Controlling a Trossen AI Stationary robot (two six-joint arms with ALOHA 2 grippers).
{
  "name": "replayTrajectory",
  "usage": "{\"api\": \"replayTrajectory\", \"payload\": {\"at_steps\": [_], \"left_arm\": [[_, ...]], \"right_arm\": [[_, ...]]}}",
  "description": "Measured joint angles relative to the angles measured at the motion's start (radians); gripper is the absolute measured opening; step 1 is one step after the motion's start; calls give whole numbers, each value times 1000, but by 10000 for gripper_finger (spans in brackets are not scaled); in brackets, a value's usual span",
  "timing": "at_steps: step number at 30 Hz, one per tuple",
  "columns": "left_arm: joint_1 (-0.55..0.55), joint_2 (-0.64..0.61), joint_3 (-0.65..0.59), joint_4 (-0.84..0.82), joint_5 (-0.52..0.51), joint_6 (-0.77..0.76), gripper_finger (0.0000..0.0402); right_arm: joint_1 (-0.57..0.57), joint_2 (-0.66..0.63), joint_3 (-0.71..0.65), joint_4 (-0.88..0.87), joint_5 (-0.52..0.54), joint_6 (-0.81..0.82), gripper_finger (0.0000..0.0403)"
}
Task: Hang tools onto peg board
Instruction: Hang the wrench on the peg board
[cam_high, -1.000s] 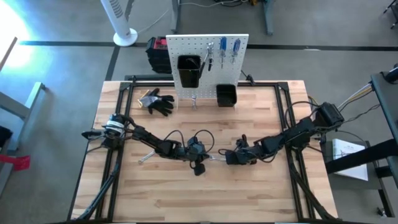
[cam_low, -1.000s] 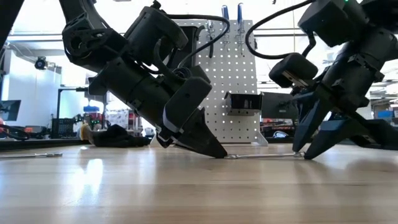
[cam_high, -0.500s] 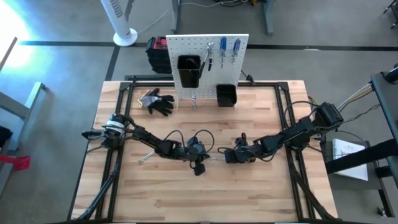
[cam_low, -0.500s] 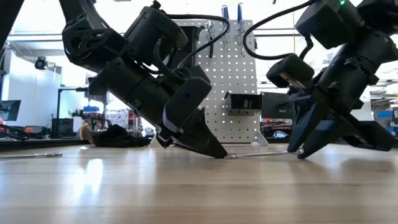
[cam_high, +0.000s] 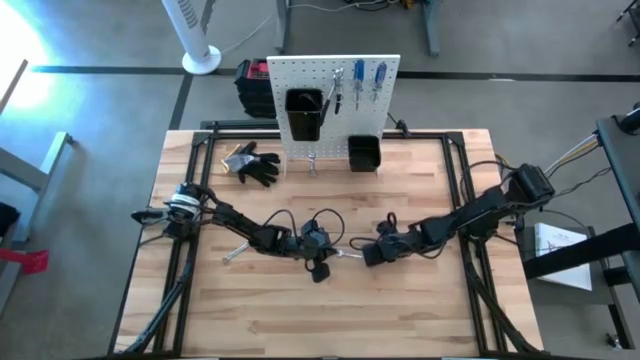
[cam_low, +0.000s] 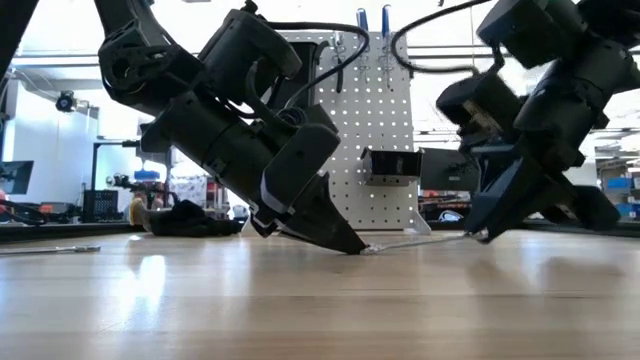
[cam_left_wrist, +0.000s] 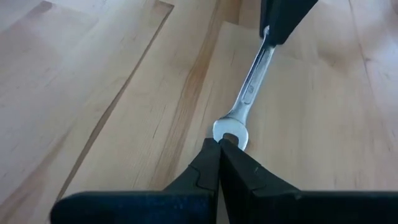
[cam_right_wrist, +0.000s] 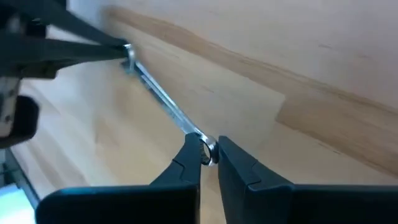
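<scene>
A slim silver wrench (cam_high: 347, 252) lies mid-table between my two grippers. My left gripper (cam_high: 333, 254) is shut with its tips at the wrench's open end. My right gripper (cam_high: 366, 254) is shut on the ring end, which is raised a little off the wood in the low view (cam_low: 465, 237). The white peg board (cam_high: 335, 100) stands upright at the far edge with pliers (cam_high: 338, 88) and two blue-handled screwdrivers (cam_high: 370, 78) hanging on it. A second wrench (cam_high: 235, 252) lies flat on the table to the left. My left gripper presses its shut fingertips (cam_left_wrist: 214, 152) on the wrench's open end (cam_left_wrist: 229, 129), slanting down from the table's left. That end stays on the wood. My right gripper pinches the wrench's ring end (cam_right_wrist: 207, 151) between its two fingertips, slanting down from the table's right, roughly along the wrench. This end is lifted slightly and the wrench slopes down toward the left gripper.
Black work gloves (cam_high: 255, 163) lie at the far left beside the board. Two black bins (cam_high: 303, 113) (cam_high: 364, 153) sit on the board. A small silver tool (cam_high: 312, 162) rests at the board's foot. Bare wood lies toward the near edge.
My right gripper has closed in on the wrench's ring end, tipped and risen a little. That end has come up off the table while the open end under my left gripper has stayed down.
</scene>
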Motion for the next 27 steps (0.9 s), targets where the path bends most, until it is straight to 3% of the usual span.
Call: {"api": "replayTrajectory", "payload": {"at_steps": [6, 13, 18, 22, 27], "left_arm": [[0, -32, -3, -32, 6, 44, 1], [1, -158, -47, -147, 30, 85, 1], [8, -248, -77, -210, -24, 197, 5], [27, -291, -68, -170, 1, 310, 41], [80, -294, 1, -154, 232, 326, 134]], "right_arm": [[-1, -75, 6, -68, 15, -127, 6], [-1, -170, 7, -154, 23, -289, 0], [0, -233, 7, -192, 9, -438, 0], [-6, -294, 7, -195, -14, -574, 0], [-25, -314, 67, -380, -11, -682, 0]]}}
